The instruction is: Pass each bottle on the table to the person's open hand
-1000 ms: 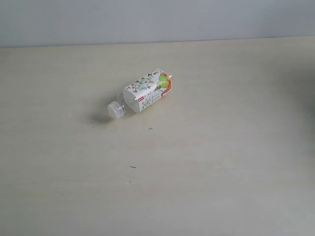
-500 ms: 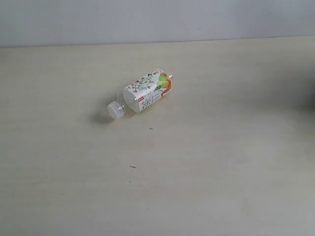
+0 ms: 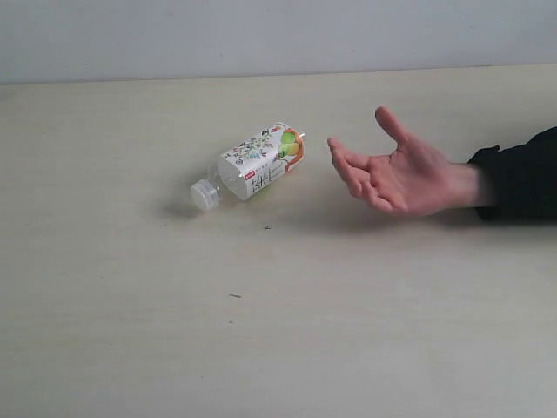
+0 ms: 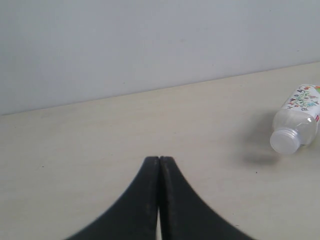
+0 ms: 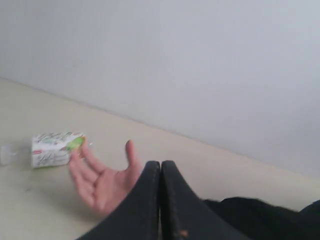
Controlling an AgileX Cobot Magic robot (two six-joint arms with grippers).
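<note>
The bottle (image 3: 252, 165) lies on its side on the table (image 3: 348, 331), base just beside the person's open hand (image 3: 396, 174), cap toward the probably nearer left gripper (image 4: 159, 160), which, like the right gripper (image 5: 160, 164), is pinched shut and empty.

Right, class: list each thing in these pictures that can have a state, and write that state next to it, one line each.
Bottle: lying on its side on the table, cap on, not held.
Hand: open, palm up, fingers spread, empty, beside the bottle without touching it.
Left gripper: shut, holding nothing.
Right gripper: shut, holding nothing.
</note>
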